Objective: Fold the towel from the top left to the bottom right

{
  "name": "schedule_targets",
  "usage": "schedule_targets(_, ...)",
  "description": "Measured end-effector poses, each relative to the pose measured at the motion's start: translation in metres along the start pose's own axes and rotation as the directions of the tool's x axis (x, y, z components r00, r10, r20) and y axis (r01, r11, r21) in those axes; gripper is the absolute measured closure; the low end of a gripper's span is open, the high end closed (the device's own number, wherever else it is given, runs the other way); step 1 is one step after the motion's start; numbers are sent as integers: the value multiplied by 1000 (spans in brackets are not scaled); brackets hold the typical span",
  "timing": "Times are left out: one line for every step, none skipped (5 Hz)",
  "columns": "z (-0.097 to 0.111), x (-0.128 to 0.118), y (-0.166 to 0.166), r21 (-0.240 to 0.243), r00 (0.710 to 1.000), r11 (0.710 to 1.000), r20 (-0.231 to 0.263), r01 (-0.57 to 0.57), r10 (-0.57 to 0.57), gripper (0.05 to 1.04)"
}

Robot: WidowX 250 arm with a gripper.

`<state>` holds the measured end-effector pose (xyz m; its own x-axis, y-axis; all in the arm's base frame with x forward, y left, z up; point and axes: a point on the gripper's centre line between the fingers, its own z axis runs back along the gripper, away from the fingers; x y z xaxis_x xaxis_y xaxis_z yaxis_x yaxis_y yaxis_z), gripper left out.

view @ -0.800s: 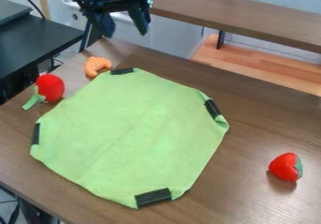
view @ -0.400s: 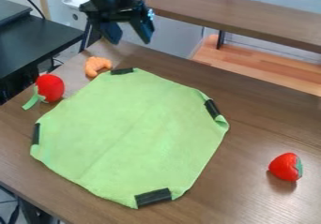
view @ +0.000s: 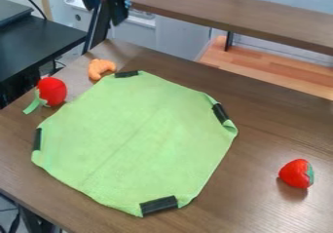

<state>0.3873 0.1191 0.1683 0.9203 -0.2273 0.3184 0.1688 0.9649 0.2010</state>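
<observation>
**My claw (view: 116,13) hangs beyond the far corner, and the green towel (view: 133,139) lies spread out unfolded**

I hold my claw high at the top edge of the camera view, left of the middle, above and beyond the far corner of the brown wooden tabletop (view: 260,198). I cannot tell whether it is open or closed. It is well apart from the towel.

The towel lies spread on the tabletop, taking up the middle and left of it. Its outline is many-sided rather than square. A faint crease runs slantwise across it, from the upper right towards the lower left. Four dark strips sit along its rim: a top strip (view: 127,73), a right strip (view: 220,112), a bottom strip (view: 158,205) and a left strip (view: 37,139). Just below the right strip, the cloth's edge puckers a little.

Close by the top strip, on its left, I see an orange curved toy (view: 100,68). Further left and nearer the camera, a round red toy (view: 52,90) rests near the towel's upper left edge, with a green piece hanging off its lower left side. Well apart on the right of the tabletop lies a red strawberry-like toy (view: 294,173), its green end turned to the right. At the left stands a black desk (view: 39,44), and behind the tabletop runs a long brown board (view: 240,18).
</observation>
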Motion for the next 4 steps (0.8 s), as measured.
schedule_targets(1, 5, 16, 105, 982, 990, -173, 96, -77, 83)
schedule_targets(-9, 6, 23, 4, 957, 986, -241, 164, -158, 83)
schedule_targets(-18, 0, 33, -147, 939, 961, -221, 234, -262, 83)
schedule_targets(-30, -4, 35, -281, 916, 910, -175, 304, -361, 83)
